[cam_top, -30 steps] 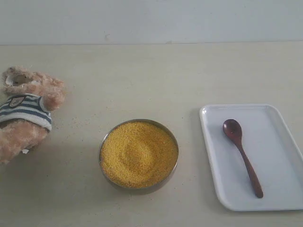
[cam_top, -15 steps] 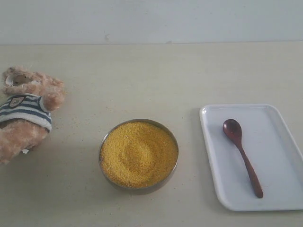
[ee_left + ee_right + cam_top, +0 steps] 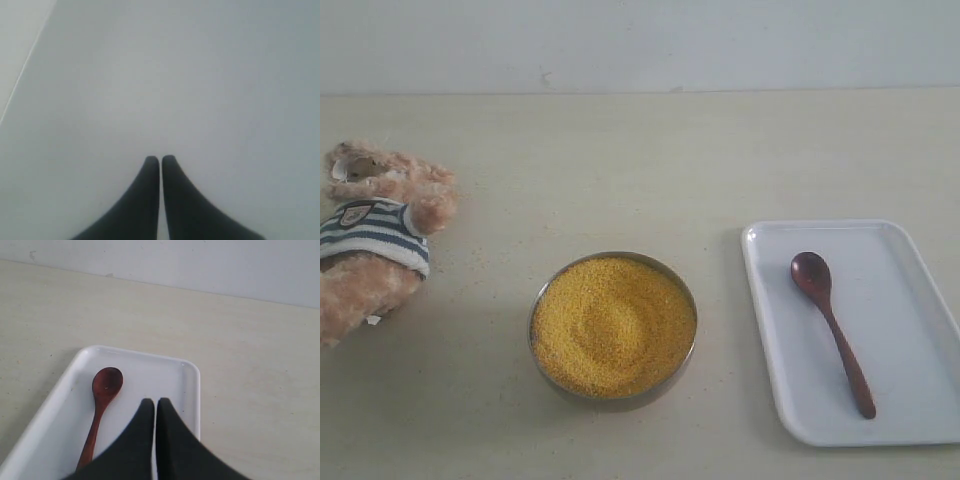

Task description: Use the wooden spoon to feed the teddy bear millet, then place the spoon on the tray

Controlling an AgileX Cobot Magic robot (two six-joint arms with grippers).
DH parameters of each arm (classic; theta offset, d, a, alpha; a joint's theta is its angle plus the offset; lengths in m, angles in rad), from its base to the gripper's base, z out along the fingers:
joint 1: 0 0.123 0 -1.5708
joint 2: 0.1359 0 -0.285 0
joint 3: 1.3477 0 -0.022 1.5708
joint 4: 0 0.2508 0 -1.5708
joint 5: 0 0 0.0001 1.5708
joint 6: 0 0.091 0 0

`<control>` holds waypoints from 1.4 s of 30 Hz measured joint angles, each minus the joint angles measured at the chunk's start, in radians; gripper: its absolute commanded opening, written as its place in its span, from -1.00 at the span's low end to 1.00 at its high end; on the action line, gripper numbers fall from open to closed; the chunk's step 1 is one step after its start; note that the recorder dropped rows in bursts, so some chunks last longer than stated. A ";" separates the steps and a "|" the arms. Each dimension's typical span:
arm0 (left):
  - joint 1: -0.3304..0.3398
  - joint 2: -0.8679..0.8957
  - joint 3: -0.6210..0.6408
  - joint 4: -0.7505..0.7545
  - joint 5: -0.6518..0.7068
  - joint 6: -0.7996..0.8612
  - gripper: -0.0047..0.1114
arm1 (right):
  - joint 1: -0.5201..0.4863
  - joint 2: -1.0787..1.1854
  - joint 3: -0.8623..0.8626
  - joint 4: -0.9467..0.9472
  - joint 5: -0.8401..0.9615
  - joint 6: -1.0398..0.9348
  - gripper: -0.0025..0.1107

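Observation:
The teddy bear (image 3: 375,240) in its striped shirt lies at the table's left edge. In the middle stands a round metal bowl (image 3: 538,300) full of yellow millet (image 3: 613,324). At the right, the wooden spoon (image 3: 830,325) lies on the white tray (image 3: 910,300), its bowl toward the far side. Neither gripper shows in the exterior view. My right gripper (image 3: 155,401) is shut and empty above the tray (image 3: 150,365), beside the spoon (image 3: 102,400). The left gripper (image 3: 160,159) is shut over a blank grey surface.
The beige table (image 3: 650,170) runs back to a pale wall (image 3: 640,40). A few stray grains lie on the table near the bear.

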 measured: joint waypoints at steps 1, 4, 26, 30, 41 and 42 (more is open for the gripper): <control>0.000 0.041 -0.051 0.018 0.068 0.000 -0.85 | 0.000 0.000 0.000 0.000 0.000 0.000 -0.93; 0.000 0.199 -0.190 0.078 0.370 0.007 -0.85 | 0.000 0.000 0.000 0.000 0.000 0.000 -0.93; -0.118 0.959 -0.433 -0.183 1.208 0.390 0.96 | 0.000 0.000 0.000 0.000 0.002 0.000 -0.93; -0.118 1.028 -0.428 -0.215 1.206 0.394 0.96 | 0.000 0.000 0.000 0.000 0.002 0.000 -0.93; -0.118 1.200 -0.331 -0.224 1.052 0.404 0.96 | 0.000 0.000 0.000 0.000 0.002 0.000 -0.93; -0.118 1.217 -0.331 -0.224 1.047 0.410 0.96 | 0.000 0.000 0.000 0.000 0.002 0.000 -0.93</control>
